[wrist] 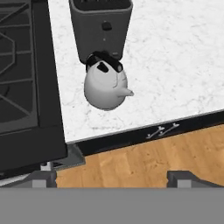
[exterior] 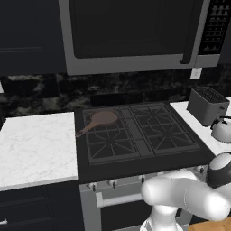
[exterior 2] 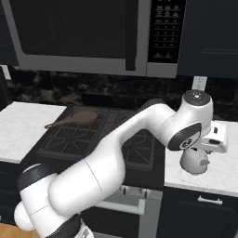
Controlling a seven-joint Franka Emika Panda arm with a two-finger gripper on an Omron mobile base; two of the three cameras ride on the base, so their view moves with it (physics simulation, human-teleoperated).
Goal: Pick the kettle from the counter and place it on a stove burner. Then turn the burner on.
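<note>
Hand view looks down past the gripper (wrist: 112, 177), whose two dark tips stand wide apart with nothing between them, above a strip of honey-coloured wood floor. Beyond that runs the dark cabinet front, then the narrow counter (wrist: 175, 57), white marble with faint grey veins. On it sits the kettle (wrist: 105, 85), round and glossy silver-white, its short spout pointing toward the open stretch of marble and its dark arched handle on top. Just behind it, close enough that I cannot tell whether they touch, stands the boxy grey toaster (wrist: 101, 28), matte with slots on top. Beside the counter lies the dark cooktop, and the nearest stove burner (exterior: 167, 135) carries a black star-pronged grate. On a far burner rests a copper-brown frying pan (exterior: 103, 119), its long handle angled toward the wider marble slab (exterior: 36, 146). Above hangs a steel-framed microwave (exterior: 135, 31).
</note>
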